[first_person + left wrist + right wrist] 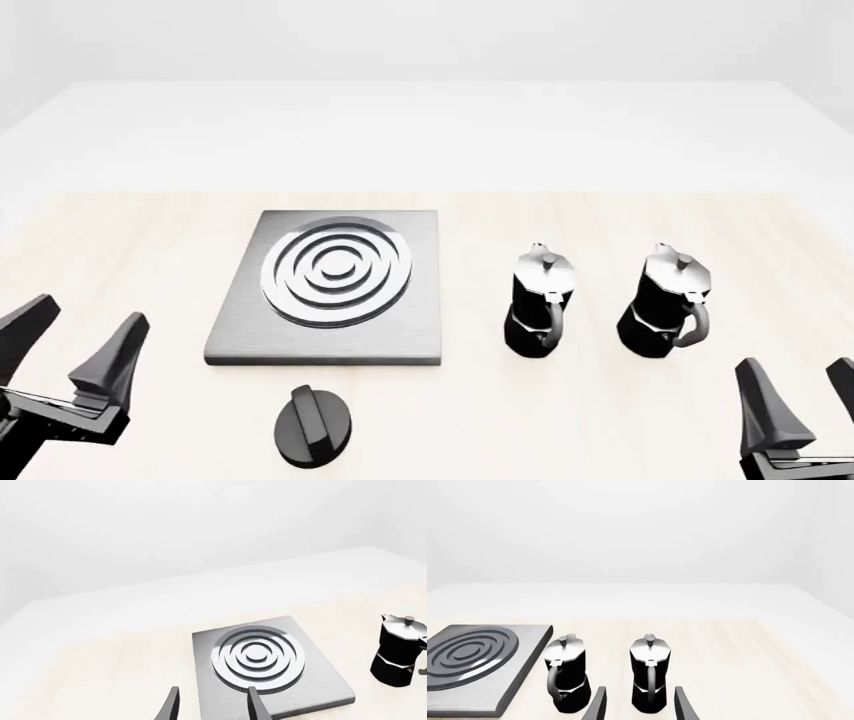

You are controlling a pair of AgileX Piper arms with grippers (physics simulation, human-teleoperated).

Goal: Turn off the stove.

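Only the front view shows the knob [315,427]: it lies on the table [561,420] just off the near edge of the stove [328,286], its raised bar running nearly toward the plate. Neither wrist view catches it. The left gripper [64,342] hangs at the near left corner with jaws spread, holding nothing; bare tabletop separates it from the knob. The right gripper [807,385], also open and empty, sits at the near right. Two pots [541,300] [666,301] stand right of the stove, apart from each other.
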